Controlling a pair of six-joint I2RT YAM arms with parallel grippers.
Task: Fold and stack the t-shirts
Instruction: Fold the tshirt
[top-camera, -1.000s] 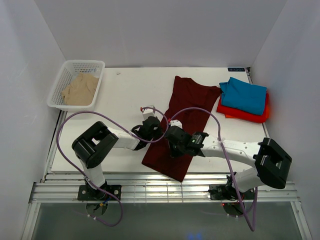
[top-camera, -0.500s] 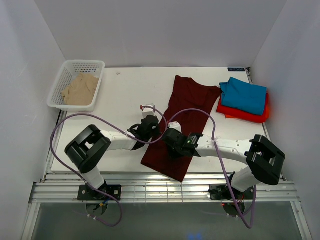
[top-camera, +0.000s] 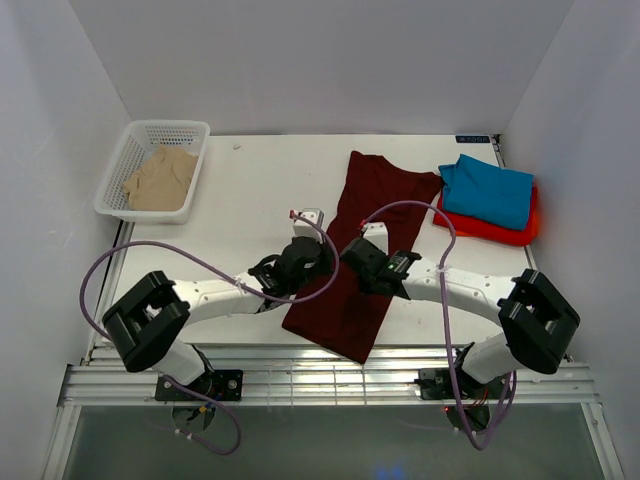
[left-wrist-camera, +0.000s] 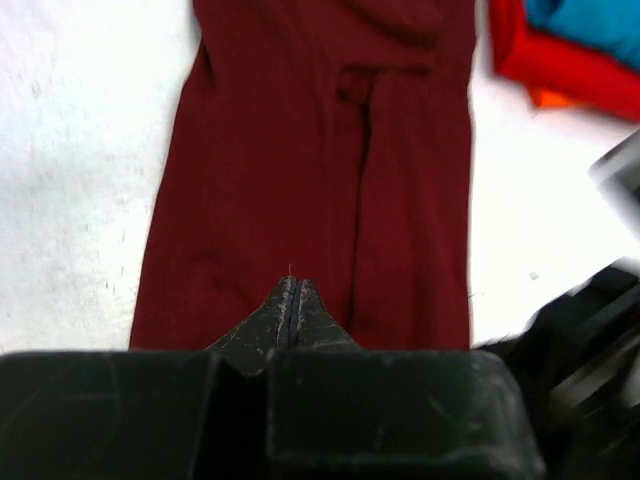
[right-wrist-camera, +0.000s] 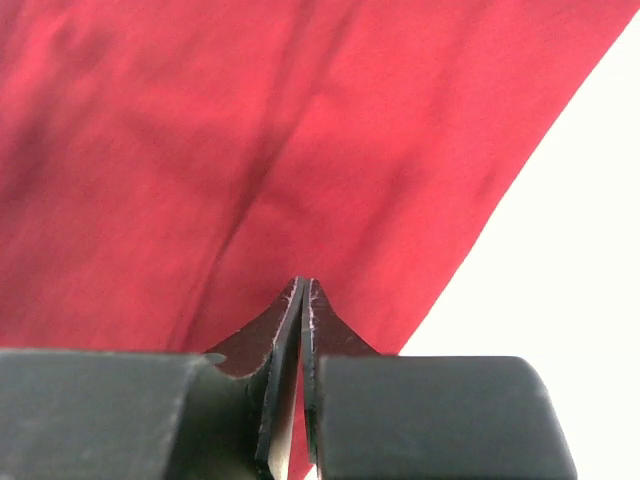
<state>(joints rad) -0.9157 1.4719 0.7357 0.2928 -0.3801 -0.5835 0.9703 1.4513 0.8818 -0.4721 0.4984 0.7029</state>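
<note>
The maroon t-shirt (top-camera: 365, 225) lies as a long strip mid-table (top-camera: 250, 190). The left hand (left-wrist-camera: 291, 287) and right hand (right-wrist-camera: 303, 287), each with fingers pressed together, sit over its near half. The teal-blue t-shirt (top-camera: 490, 190) tops the red-orange t-shirt (top-camera: 455, 218) at far right.

White mesh basket (top-camera: 168, 126) at far left corner of white bench (top-camera: 260, 190); small dark label (top-camera: 473, 139) at far right corner.

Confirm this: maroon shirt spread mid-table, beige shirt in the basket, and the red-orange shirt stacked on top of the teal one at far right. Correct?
No: the top external view shows the teal shirt on top of the red-orange shirt. The maroon shirt mid-table and beige shirt in the basket are right.
</note>
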